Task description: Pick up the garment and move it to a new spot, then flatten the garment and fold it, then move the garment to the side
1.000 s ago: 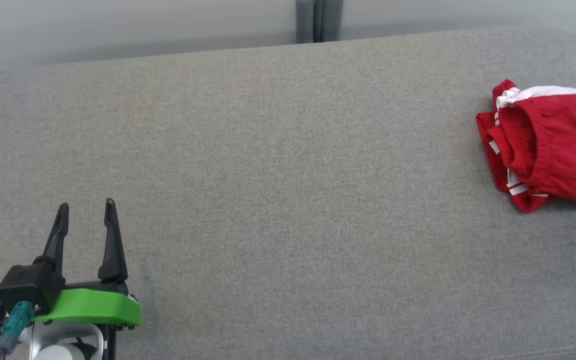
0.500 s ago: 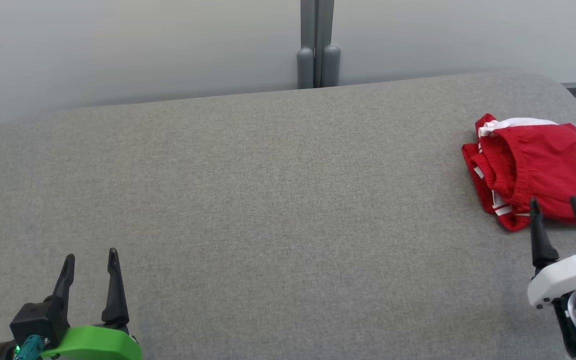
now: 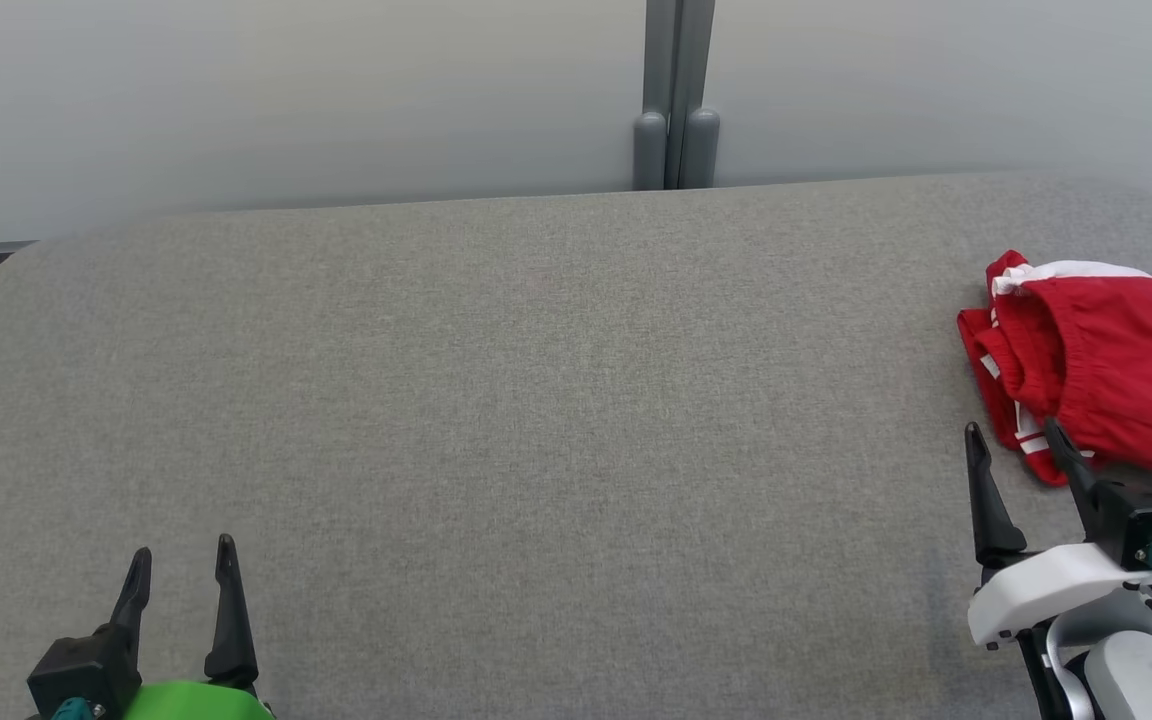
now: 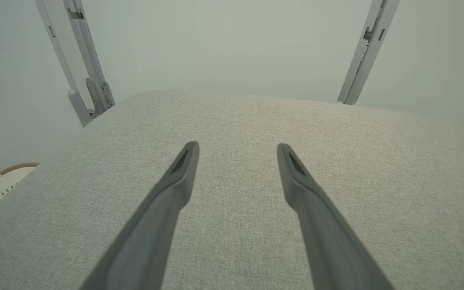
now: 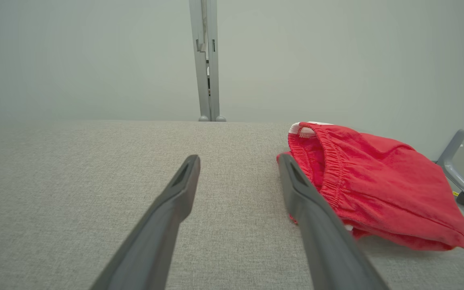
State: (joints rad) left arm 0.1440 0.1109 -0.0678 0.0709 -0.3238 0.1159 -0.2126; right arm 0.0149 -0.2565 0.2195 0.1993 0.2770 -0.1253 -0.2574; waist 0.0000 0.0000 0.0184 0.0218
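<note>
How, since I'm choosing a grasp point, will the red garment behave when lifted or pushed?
Probably floppy: the red garment lies bunched in soft folds, so one pinch would likely leave it dangling. Likely light, being thin cloth. Pushed across the grey fabric surface, it would probably wrinkle rather than slide.

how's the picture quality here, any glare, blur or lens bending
head view: even soft light, no glare, sharp; the red shorts run off the right edge. left wrist view: the wide lens tilts the grey posts apart. right wrist view: near fingers look soft, faint shadow under the shorts.
</note>
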